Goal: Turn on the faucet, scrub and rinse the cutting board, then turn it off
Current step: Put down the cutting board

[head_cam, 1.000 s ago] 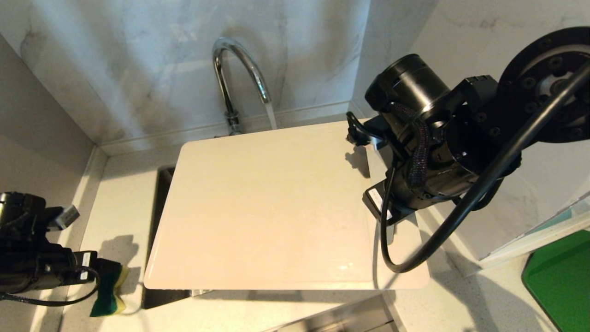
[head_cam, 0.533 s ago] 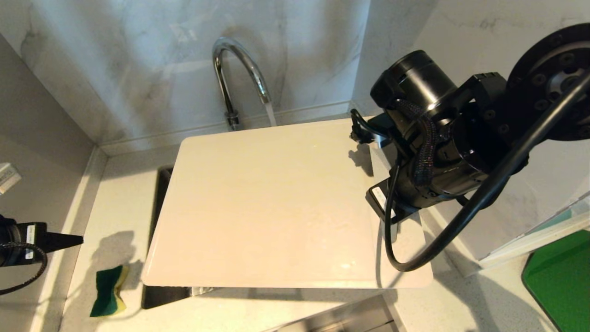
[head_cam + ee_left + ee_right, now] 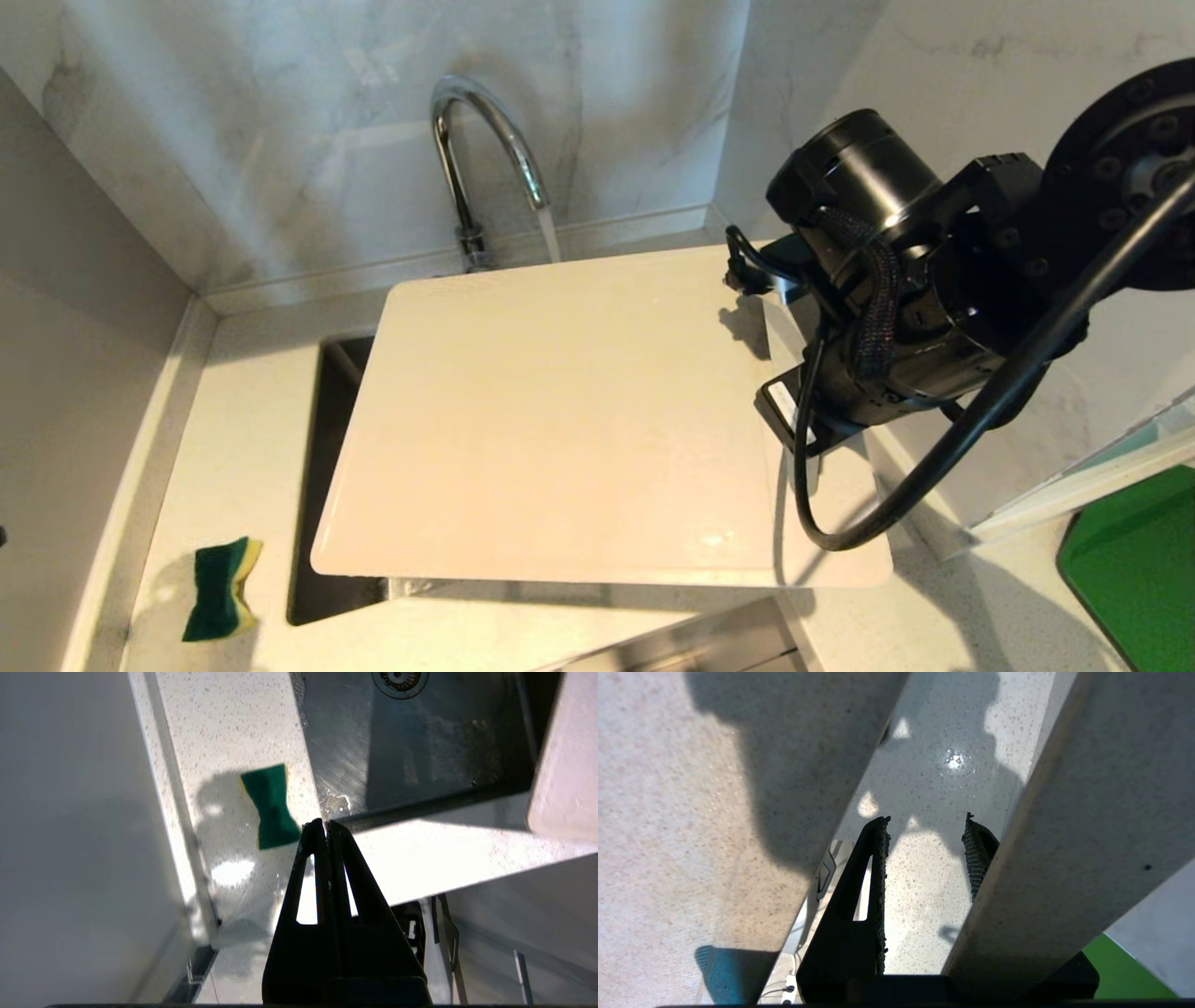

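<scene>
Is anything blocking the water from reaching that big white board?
Nothing visible does. The faucet is running, and its stream falls unobstructed toward the far edge of the cutting board, which the right gripper holds above the sink.

The black right arm point(image 3: 934, 308) reaches in from the right, its gripper point(image 3: 927, 833) with 2 fingers parted. The left gripper point(image 3: 321, 828) hangs pointing downward, its black fingers pressed together, holding nothing.
</scene>
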